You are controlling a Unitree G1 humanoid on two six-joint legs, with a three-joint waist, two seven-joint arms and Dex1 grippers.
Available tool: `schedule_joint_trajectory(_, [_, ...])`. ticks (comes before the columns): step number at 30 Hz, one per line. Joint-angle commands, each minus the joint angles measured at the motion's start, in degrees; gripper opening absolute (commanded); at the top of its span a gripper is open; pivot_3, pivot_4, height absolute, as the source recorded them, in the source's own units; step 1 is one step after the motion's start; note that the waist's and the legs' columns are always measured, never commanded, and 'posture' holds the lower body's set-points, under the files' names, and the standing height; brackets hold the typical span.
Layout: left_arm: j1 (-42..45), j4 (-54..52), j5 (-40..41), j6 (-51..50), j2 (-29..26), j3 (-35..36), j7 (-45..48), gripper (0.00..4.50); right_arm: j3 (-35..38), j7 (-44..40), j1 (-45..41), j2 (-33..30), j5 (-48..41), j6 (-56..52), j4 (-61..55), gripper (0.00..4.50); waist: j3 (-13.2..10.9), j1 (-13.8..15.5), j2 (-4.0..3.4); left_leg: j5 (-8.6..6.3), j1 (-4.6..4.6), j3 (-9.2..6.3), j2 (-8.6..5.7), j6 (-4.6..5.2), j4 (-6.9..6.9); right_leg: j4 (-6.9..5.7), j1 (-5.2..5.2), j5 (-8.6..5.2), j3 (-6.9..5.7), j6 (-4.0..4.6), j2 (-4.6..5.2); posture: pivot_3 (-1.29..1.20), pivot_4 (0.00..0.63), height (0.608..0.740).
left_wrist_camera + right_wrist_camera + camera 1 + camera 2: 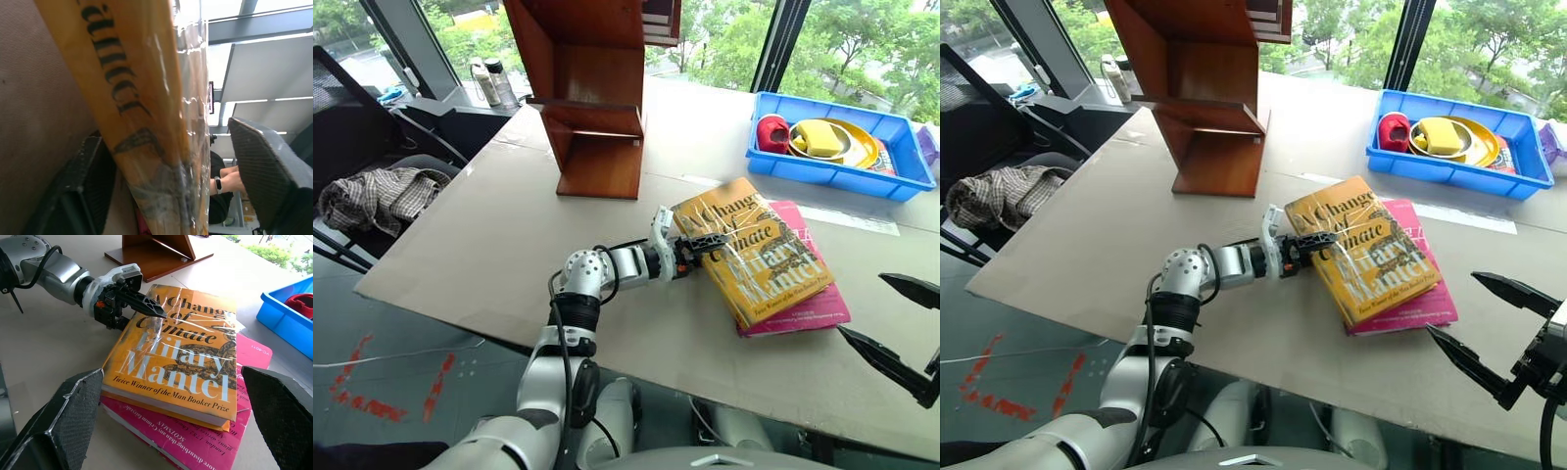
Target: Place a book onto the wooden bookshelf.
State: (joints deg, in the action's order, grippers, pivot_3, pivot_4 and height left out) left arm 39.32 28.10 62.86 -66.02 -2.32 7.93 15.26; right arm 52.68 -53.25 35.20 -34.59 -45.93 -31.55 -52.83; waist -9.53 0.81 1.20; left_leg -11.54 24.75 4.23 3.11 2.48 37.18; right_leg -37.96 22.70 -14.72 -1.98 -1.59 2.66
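Where cover reads "Hilary Mantel", book [171, 367] lies w/ left gripper [142, 308] at spine.

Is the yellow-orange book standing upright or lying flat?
Lying flat, cover up: the yellow-orange book rests on top of the pink book on the table, not yet on the wooden bookshelf.

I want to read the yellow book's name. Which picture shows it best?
The right wrist view: the book shows its whole cover up close. Both eye views show it smaller, on the pink book. The left wrist view shows just its spine.
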Motion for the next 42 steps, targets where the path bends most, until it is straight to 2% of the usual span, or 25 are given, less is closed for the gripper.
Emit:
schedule_joint_trajectory(1, [0.68, 0.64, -0.82, 0.3, 0.69, 2.3, 2.28, 1.52, -1.48, 0.95, 0.29, -0.61, 0.12, 2.17, -0.23, 4.5, 0.0, 0.02, -0.01, 0.0, 0.0, -0.01, 0.0, 0.0, 0.0, 0.0, 0.0, 0.0, -0.01, 0.0, 0.0, 0.0, 0.15, 0.74])
schedule_joint_trajectory(2, [0.72, 0.72, -1.04, 0.25, 0.73, 2.91, 2.58, 1.04, -2.12, 1.26, 0.22, -0.73, 0.25, 2.41, -0.26, 4.5, 0.0, 0.02, -0.01, 0.0, 0.01, -0.01, 0.01, 0.0, 0.0, 0.0, 0.0, 0.0, -0.02, 0.0, 0.01, 0.0, 0.15, 0.74])
schedule_joint_trajectory(4, [0.0, -0.78, -1.33, 0.09, -0.02, 3.98, 3.47, 0.53, -3.7, 1.99, -0.72, -1.18, 0.54, 2.97, 0.07, 4.5, 0.0, -0.05, -0.01, 0.0, 0.01, -0.01, 0.01, 0.0, 0.0, 0.01, 0.0, 0.0, -0.01, 0.0, 0.03, 0.0, 0.15, 0.74])
schedule_joint_trajectory(8, [-2.57, -9.46, 0.35, -0.34, -4.54, 6.95, 6.04, 0.49, -7.1, 2.96, -3.85, -2.87, 0.47, 3.82, 1.61, 4.5, 0.0, -0.35, 0.0, 0.0, -0.01, 0.02, 0.05, 0.0, -0.04, 0.0, 0.03, 0.0, 0.03, 0.0, 0.04, 0.0, 0.15, 0.74])
schedule_joint_trajectory(15, [-1.62, -25.36, 1.55, -1.45, -19.17, 8.72, 14.22, 0.49, -15.96, 2.85, -13.96, -6.57, 1.8, 5.27, 8.84, 4.5, -0.07, 0.0, 0.08, 0.0, 0.04, 0.0, 0.08, -0.01, -0.08, 0.02, 0.05, 0.01, 0.0, 0.04, 0.17, 0.0, 0.15, 0.74])
schedule_joint_trajectory(19, [-0.77, -34.89, -0.55, -3.18, -29.71, 2.69, 23.05, 0.49, -21.51, 1.75, -20.81, -8.11, 3.34, 6.46, 13.88, 4.5, -0.08, 0.3, 0.08, -0.04, 0.06, 0.01, -0.04, 0.05, -0.08, 0.07, 0.04, 0.0, -0.06, 0.04, 0.35, 0.0, 0.15, 0.74])
schedule_joint_trajectory(22, [-1.11, -45.29, -12.25, 7.25, -39.43, -6.53, 30.74, 0.49, -24.24, 0.35, -24.73, -9.01, 4.42, 7.77, 17.78, 4.5, -0.14, 0.08, 0.15, -0.07, 0.1, 0.04, -0.06, 0.1, -0.11, 0.14, 0.04, 0.0, -0.06, 0.03, 0.39, 0.0, 0.15, 0.74])
schedule_joint_trajectory(24, [2.2, -46.9, -20.74, 16.52, -42.67, -8.7, 31.52, 0.49, -25.67, -0.35, -27.56, -9.19, 4.76, 8.61, 20.15, 4.5, -0.15, 0.16, 0.11, -0.08, 0.05, 0.12, -0.08, 0.09, -0.24, 0.23, 0.04, 0.0, 0.01, 0.03, 0.39, 0.0, 0.15, 0.74])
schedule_joint_trajectory(29, [12.73, -45.8, -38.02, 31.98, -50.11, -11.06, 31.93, 0.49, -26.56, -0.67, -33.16, -8.87, 3.05, 9.22, 23.32, 4.5, -0.3, 0.08, 0.15, -0.07, 0.08, 0.1, -0.05, 0.09, -0.32, 0.24, 0.08, 0.0, 0.0, 0.04, 0.32, 0.0, 0.15, 0.74])
schedule_joint_trajectory(32, [18.94, -45.33, -45.87, 37.3, -53.92, -14.26, 34.54, 0.49, -27.55, -0.07, -36.92, -8.48, 3.23, 9.62, 25.81, 4.5, -0.32, 0.01, 0.15, -0.07, 0.04, 0.32, -0.06, 0.1, -0.4, 0.32, 0.12, 0.06, 0.15, -0.13, 0.06, 0.0, 0.15, 0.74])
schedule_joint_trajectory(34, [24.65, -44.55, -49.35, 37.19, -55.09, -16.38, 36.37, 0.49, -28.92, -0.24, -39.48, -8.15, 4.48, 10.5, 28.24, 4.5, -0.32, 0.05, 0.15, -0.08, 0.04, 0.38, -0.08, 0.12, -0.42, 0.37, 0.12, 0.07, 0.1, -0.27, 0.03, 0.0, 0.15, 0.74])
schedule_joint_trajectory(38, [37.57, -42.82, -47.21, 23.09, -52.87, -18.37, 38.18, 0.49, -31.9, -1.34, -43.21, -7.59, 7.04, 12.91, 32.81, 4.5, -0.49, 0.25, 0.26, -0.08, 0.37, 0.29, -0.1, 0.14, -0.29, 0.24, 0.4, 0.02, -0.07, -0.4, -0.02, 0.0, 0.15, 0.74])
schedule_joint_trajectory(42, [43.41, -38.93, -47.75, 17.79, -52.54, -18.91, 39.71, 0.49, -33.46, -2.18, -45.78, -7.12, 7.68, 14.22, 35.24, 4.5, -0.49, -0.31, 0.17, -0.08, 0.52, 0.41, -0.12, 0.15, -0.11, 0.01, 0.65, -0.08, 0.18, -0.57, -0.05, 0.0, 0.15, 0.74])
